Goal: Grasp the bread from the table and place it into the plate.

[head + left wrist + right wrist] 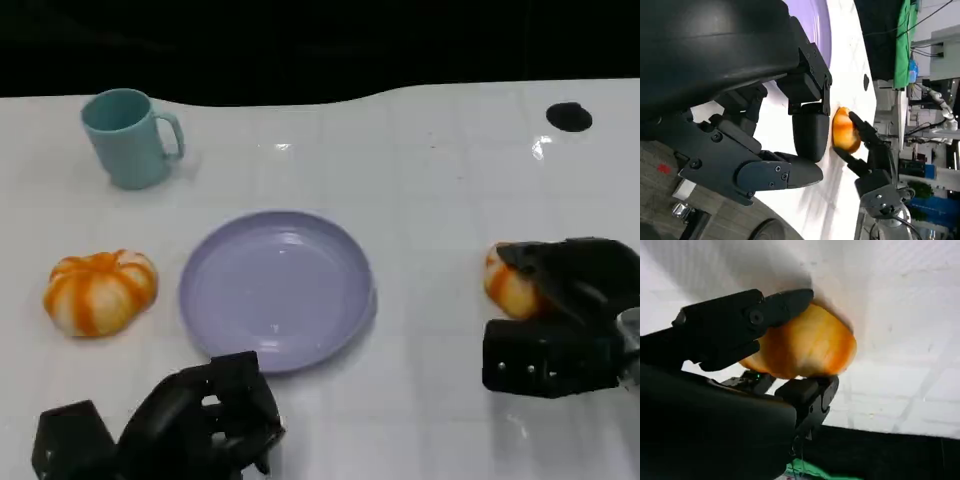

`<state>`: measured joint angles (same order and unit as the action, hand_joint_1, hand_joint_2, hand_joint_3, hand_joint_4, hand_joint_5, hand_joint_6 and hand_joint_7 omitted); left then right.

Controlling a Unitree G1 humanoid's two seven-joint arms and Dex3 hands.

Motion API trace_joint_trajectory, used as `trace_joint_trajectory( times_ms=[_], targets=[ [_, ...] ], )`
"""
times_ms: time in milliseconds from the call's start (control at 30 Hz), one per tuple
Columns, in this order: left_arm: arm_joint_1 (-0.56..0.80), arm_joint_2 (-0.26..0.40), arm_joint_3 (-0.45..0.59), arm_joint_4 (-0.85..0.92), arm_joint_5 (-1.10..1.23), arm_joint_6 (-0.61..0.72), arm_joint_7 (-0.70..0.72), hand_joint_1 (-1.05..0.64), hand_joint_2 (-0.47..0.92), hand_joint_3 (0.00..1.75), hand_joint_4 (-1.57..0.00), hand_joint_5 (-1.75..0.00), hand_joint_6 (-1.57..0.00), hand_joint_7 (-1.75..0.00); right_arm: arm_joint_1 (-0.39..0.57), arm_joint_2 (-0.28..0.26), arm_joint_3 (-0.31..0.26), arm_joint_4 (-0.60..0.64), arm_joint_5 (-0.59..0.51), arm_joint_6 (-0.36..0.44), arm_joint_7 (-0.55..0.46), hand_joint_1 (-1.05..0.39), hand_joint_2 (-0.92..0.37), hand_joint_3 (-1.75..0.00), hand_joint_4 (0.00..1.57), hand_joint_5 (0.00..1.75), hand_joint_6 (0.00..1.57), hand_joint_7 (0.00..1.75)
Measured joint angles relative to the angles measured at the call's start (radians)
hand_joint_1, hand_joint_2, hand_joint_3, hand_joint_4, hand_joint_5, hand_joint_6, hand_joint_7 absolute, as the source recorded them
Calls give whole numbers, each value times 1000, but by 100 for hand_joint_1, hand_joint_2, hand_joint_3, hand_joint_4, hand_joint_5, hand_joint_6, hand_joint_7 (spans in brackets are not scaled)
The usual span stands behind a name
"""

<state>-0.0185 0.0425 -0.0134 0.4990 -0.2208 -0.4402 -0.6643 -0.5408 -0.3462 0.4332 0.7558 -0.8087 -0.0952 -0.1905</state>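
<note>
Over at the right edge of the table, the right hand has its black fingers closed around the bread, an orange-and-cream roll. The right wrist view shows one finger lying over the roll's top and another pressing from below, so the bread is pinched between them. The bread sits low against the white tabletop; whether it touches the surface cannot be told. It lies well apart from the plate, to the plate's right. The left hand hovers near the table's front edge, just in front of the plate, its fingers curled partway and holding nothing. The lavender plate is round, shallow and bare at the table's centre. To its left rests a second orange-striped roll, near but not touching the rim. Beyond that, toward the far left, a teal mug stands upright with its handle facing right. A small black disc lies at the far right corner.
</note>
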Motion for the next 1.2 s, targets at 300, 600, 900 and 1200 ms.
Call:
trace_joint_trajectory(
  times_ms=[300,600,900,1200],
  targets=[
    [1,-1,-1,0,-7,1,0,-51,65,68,-80,-175,-77,-139,6,-2,3,57,23,-169,-238,-12,-75,-47,84,175,76,151],
    [2,-1,-3,-2,-6,5,2,-54,64,67,-81,-175,-78,-139,33,-2,-2,-9,35,-260,-367,-6,-42,-104,93,175,81,157],
    [-1,-1,-3,9,4,-7,6,-52,63,69,-80,-175,-77,-140,55,30,-17,-133,57,-298,-370,-2,-29,-131,97,175,84,156],
    [-2,2,2,9,-7,-1,-2,-53,63,70,-79,-175,-77,-139,58,113,-17,-149,79,-387,-369,-6,-24,-142,100,175,84,161]
  ],
)
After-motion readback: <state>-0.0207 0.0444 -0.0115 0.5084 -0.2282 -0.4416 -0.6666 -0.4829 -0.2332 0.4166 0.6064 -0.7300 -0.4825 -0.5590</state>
